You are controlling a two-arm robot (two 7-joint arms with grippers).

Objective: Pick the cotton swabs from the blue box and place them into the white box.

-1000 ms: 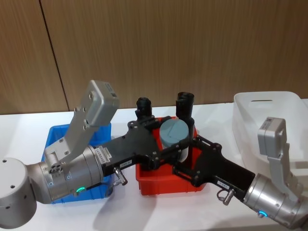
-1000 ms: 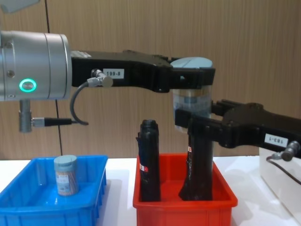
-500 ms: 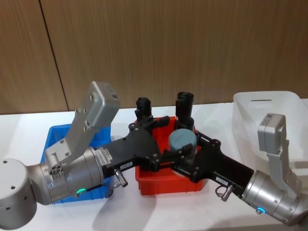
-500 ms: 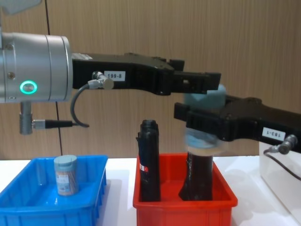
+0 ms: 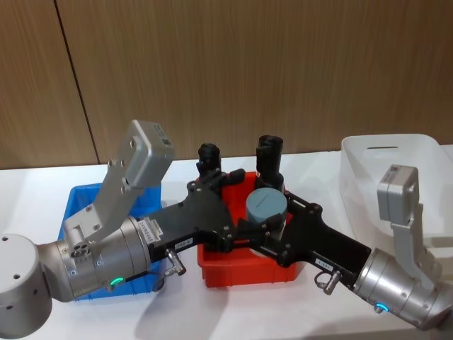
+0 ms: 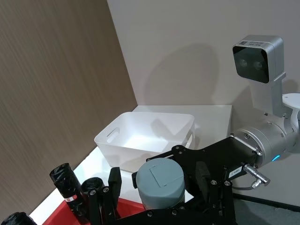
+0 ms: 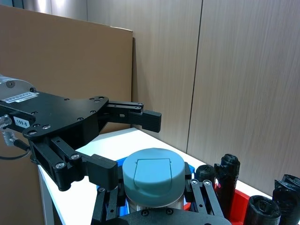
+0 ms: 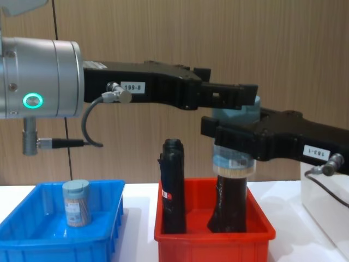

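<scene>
The right gripper (image 8: 234, 143) is clamped on the clear body of a cotton swab jar (image 8: 233, 159), just under its pale blue lid (image 5: 267, 204), and holds it upright in the air above the red bin (image 8: 212, 240), in front of the taller of the two black rolls (image 8: 229, 204). The left gripper (image 5: 244, 207) meets it from the other side with its fingers (image 7: 146, 118) spread wide and gripping nothing. They stand at lid height on either side of the jar, and the right wrist view shows a gap between them and the lid. Behind its flat black palm, the right arm (image 5: 396, 301) slants down and back to the lower right, with its grey wrist camera block standing upright in front of the white box (image 5: 425, 150). The left arm (image 8: 38, 76) runs almost level from the left edge in the chest view, a little higher than the right gripper. In the head view its thick silver wrist sits over the blue box (image 5: 79, 195), with its camera block tilted upward. A second cotton swab jar (image 8: 76, 203) stands upright on the floor of the blue box, well apart from both grippers. The white box sits on the table at the far right, just beyond the red bin.
</scene>
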